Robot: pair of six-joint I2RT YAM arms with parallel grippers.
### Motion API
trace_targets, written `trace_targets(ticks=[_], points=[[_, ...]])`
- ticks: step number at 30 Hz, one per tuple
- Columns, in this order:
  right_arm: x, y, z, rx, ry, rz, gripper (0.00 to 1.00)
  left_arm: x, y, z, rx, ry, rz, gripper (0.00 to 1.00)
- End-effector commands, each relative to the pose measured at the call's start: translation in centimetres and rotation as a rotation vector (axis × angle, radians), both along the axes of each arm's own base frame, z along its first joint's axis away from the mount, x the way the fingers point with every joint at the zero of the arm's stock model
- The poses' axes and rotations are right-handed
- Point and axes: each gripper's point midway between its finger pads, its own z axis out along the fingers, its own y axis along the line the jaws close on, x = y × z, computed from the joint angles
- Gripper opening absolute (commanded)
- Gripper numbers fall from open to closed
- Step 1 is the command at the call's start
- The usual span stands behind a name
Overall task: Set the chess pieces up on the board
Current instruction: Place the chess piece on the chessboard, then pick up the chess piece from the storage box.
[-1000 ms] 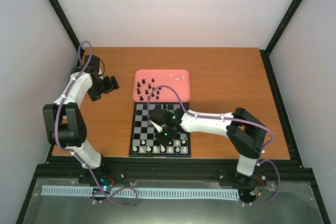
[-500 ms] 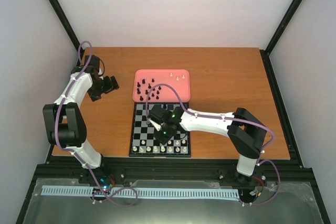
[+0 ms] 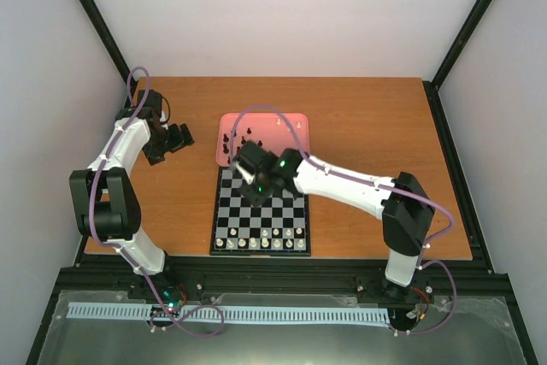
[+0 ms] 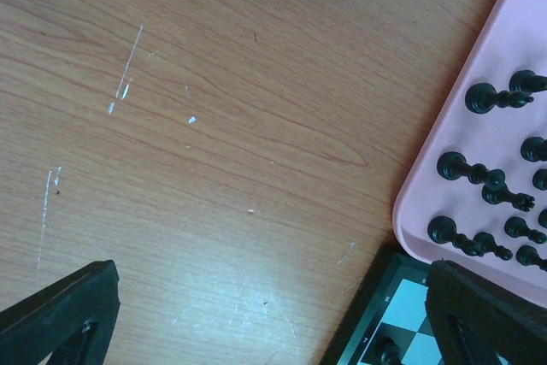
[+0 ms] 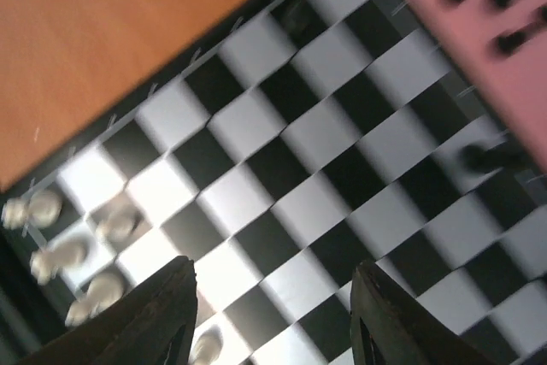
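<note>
The chessboard (image 3: 224, 213) lies at the table's near middle. Cream-white pieces (image 3: 254, 243) stand in its two nearest rows. Black pieces (image 3: 232, 141) and a few white ones (image 3: 287, 125) stand in the pink tray (image 3: 295, 150) behind it. My right gripper (image 3: 251, 173) hovers over the board's far rows, open and empty. In the right wrist view the gripper (image 5: 273, 318) is above bare squares (image 5: 316, 185), with white pieces (image 5: 51, 254) at the left and one black piece (image 5: 489, 156) on the board near the tray (image 5: 461, 36). My left gripper (image 3: 178, 138) is open over bare table, left of the tray.
In the left wrist view the open left gripper (image 4: 265, 322) is above scratched wood. The tray's corner (image 4: 444, 138) with several black pieces (image 4: 466, 168) is at the right. The board's corner (image 4: 376, 314) carries one black piece (image 4: 382, 353). Black frame posts stand at the table's back corners.
My right gripper has moved from the board's near rows up to its far rows, close to the tray. The left arm has not moved.
</note>
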Motion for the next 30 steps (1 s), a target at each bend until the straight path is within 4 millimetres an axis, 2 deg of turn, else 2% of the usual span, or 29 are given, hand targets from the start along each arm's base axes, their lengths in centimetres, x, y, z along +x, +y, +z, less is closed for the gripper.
trace_targets(ticks=[1, 4, 8, 12, 14, 16, 19, 30], points=[[8.1, -1.8, 3.4, 0.029, -0.070, -0.178, 0.50, 0.7, -0.3, 2.3, 0.000, -0.071, -0.022, 1.00], [13.9, -3.7, 4.2, 0.050, -0.080, -0.321, 0.50, 0.6, -0.3, 2.5, 0.003, -0.074, -0.023, 1.00], [21.1, -6.1, 3.4, 0.038, -0.089, -0.473, 0.49, 0.6, -0.4, 2.7, -0.006, -0.076, -0.025, 1.00], [27.2, -8.2, 2.1, 0.061, -0.081, -0.569, 0.44, 0.6, -0.5, 2.4, -0.011, -0.065, -0.027, 1.00], [29.3, -8.8, 1.7, 0.075, -0.084, -0.588, 0.43, 0.7, -0.5, 2.1, -0.011, -0.058, -0.026, 1.00], [30.6, -9.3, 0.1, 0.070, -0.071, -0.588, 0.42, 0.8, -0.5, 1.7, -0.012, -0.049, -0.025, 1.00], [31.3, -9.6, -1.9, 0.069, -0.039, -0.573, 0.40, 0.9, -0.5, 1.2, -0.014, -0.033, -0.026, 1.00], [31.1, -8.6, -5.9, 0.066, 0.033, -0.527, 0.37, 1.7, -0.5, -0.4, -0.017, 0.007, -0.023, 1.00]])
